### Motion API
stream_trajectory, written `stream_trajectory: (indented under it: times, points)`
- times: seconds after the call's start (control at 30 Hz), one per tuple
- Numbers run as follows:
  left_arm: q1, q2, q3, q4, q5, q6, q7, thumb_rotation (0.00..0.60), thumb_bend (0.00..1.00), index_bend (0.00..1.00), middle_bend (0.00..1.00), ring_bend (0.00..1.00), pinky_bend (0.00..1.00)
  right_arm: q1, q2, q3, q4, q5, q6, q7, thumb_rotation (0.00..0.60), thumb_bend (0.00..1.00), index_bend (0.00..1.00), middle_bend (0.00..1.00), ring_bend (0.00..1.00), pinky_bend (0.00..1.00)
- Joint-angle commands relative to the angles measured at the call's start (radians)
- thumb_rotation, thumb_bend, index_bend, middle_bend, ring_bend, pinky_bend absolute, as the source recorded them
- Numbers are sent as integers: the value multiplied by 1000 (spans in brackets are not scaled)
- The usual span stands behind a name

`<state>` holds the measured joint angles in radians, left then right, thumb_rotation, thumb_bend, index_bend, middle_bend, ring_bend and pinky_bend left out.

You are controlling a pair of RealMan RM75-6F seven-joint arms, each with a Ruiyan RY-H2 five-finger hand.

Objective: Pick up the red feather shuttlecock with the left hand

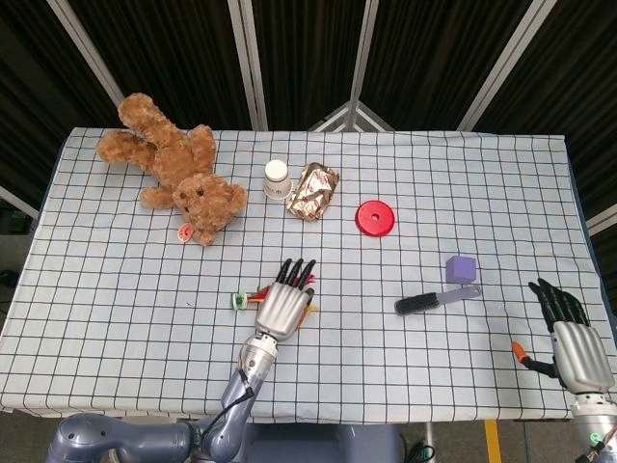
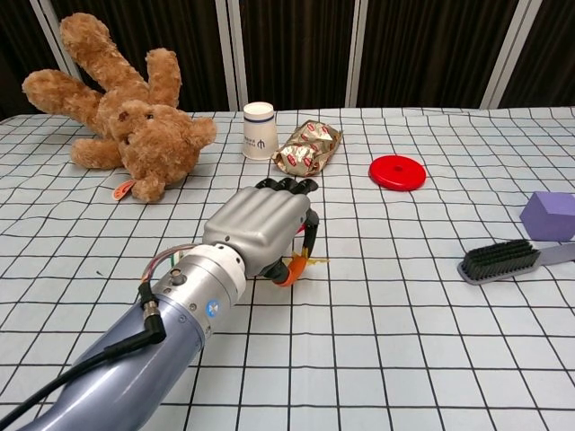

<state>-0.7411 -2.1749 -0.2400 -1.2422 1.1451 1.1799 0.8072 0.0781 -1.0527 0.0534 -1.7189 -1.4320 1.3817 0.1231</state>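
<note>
The silver left hand (image 1: 284, 301) lies palm down, low over the table, its black fingers (image 2: 286, 186) curled downward. The right hand (image 1: 571, 340) rests apart with fingers spread.
</note>
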Motion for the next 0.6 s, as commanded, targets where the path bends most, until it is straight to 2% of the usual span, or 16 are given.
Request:
stream_trajectory:
  times: [0.03, 0.3, 0.6]
  points:
    - [0, 0, 1, 1, 2, 0, 0, 600, 622, 544, 31, 0, 0, 0, 0, 0, 1, 1, -1, 0, 600, 342, 0, 0, 0, 0]
    - [5, 19, -8, -34, 17, 18, -9, 600, 623, 545, 32, 0, 0, -2, 3, 2, 2, 6, 1, 7, 600, 341, 0, 0, 0, 0]
    - [54, 141, -19, -256, 77, 110, -42, 600, 623, 545, 35, 0, 0, -6, 7, 2, 3, 11, 4, 9, 600, 342, 0, 0, 0, 0]
